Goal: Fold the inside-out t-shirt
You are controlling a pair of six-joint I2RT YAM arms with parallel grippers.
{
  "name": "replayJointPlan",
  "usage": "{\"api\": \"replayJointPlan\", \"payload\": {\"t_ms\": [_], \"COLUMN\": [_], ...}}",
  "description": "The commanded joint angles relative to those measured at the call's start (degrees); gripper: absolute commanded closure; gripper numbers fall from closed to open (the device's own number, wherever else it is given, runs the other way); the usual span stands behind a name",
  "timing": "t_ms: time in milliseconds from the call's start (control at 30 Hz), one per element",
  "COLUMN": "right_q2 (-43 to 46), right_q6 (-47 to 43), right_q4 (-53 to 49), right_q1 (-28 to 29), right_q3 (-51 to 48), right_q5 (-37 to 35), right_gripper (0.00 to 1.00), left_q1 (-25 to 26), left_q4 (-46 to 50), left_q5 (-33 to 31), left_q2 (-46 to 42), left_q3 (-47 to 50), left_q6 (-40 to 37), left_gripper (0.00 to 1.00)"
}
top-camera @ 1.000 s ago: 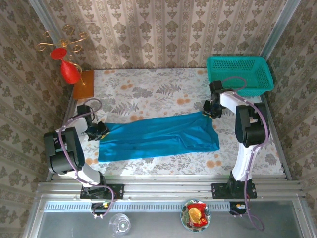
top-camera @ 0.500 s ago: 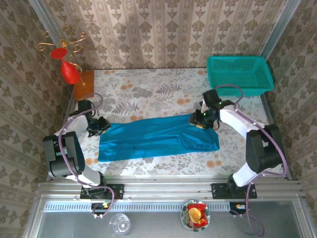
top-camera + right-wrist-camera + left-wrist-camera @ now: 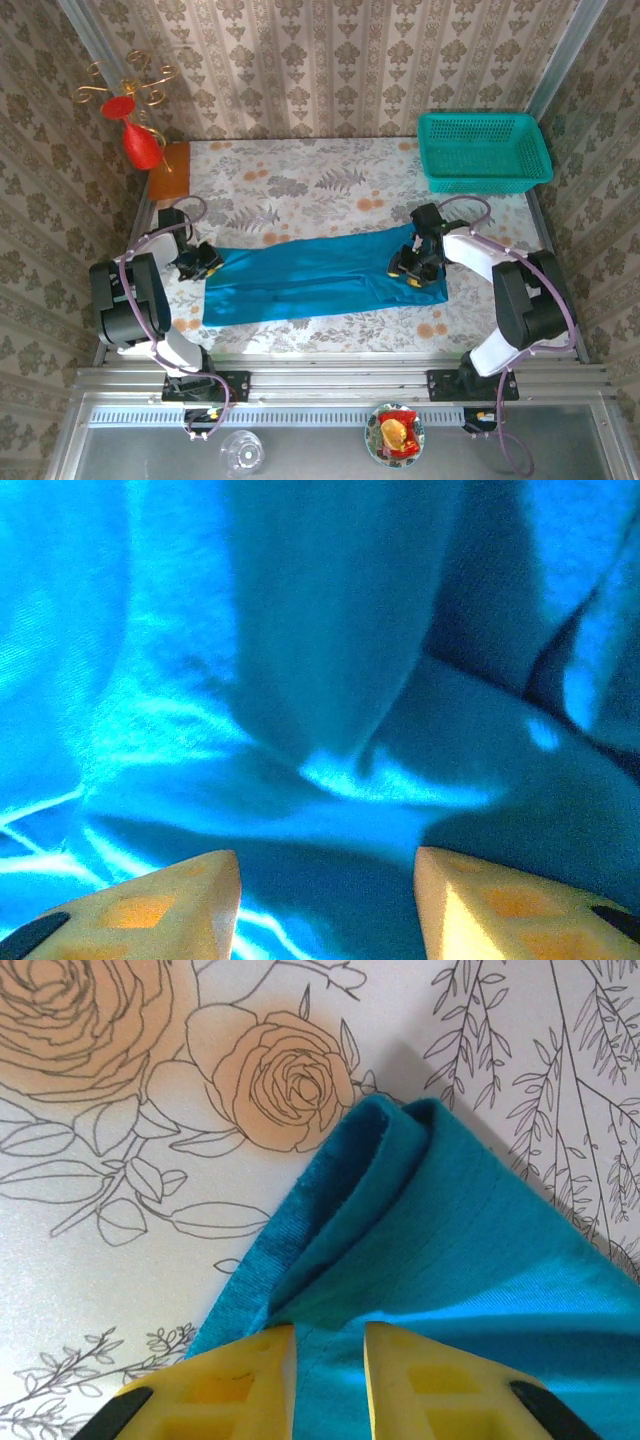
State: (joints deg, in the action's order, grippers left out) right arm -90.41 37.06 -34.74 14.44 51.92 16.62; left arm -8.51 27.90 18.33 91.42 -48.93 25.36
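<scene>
Flower-patterned desk (image 3: 300,180) between papered walls. Left end effector (image 3: 330,1332) nearly closed, low over the bright blue short-sleeved cloth t-shirt (image 3: 310,280) at its left end. Right end effector (image 3: 412,268) parted, fingers (image 3: 170,905) spread low over the shirt's right end, gripping nothing. Counted: one t-shirt, laid as a long band across mid-desk; two arms; one teal plastic mesh basket (image 3: 485,150) at far right corner, well apart from shirt. One small round dish (image 3: 394,432) on near ledge, holding red and yellow items.
</scene>
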Motion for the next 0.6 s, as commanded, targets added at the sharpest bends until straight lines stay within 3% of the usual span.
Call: {"api": "replayJointPlan", "payload": {"t_ms": [0,300,433,567], "right_q2": [3.10,-0.73,-2.14,-0.61], "right_q6": [-1.33,-2.00,1.30,3.27], "right_q4": [-6.72,-7.10,-7.11,-5.97], "right_q1": [0.64,-2.01,-1.95,-1.09], "right_q3": [3.59,-1.03,-2.74,-3.13], "right_q5": [-2.83,-6.38,-8.33,-7.07], "right_gripper": [0.49,0.50,0.53,0.53], "left_q1": [1.16,7.40,7.85,7.48], "left_q4": [3.82,7.72,4.32,2.63], "left_q5": [-1.68,-2.88,-2.41,-2.37], "left_q2": [-4.22,-10.90,-13.02,-9.56], "left_q3": [-1.57,2.96,7.41,8.06], "left_q6": [-0.18,2.67,5.26,5.36], "left_gripper": [0.74,0.74,0.73,0.73]}}
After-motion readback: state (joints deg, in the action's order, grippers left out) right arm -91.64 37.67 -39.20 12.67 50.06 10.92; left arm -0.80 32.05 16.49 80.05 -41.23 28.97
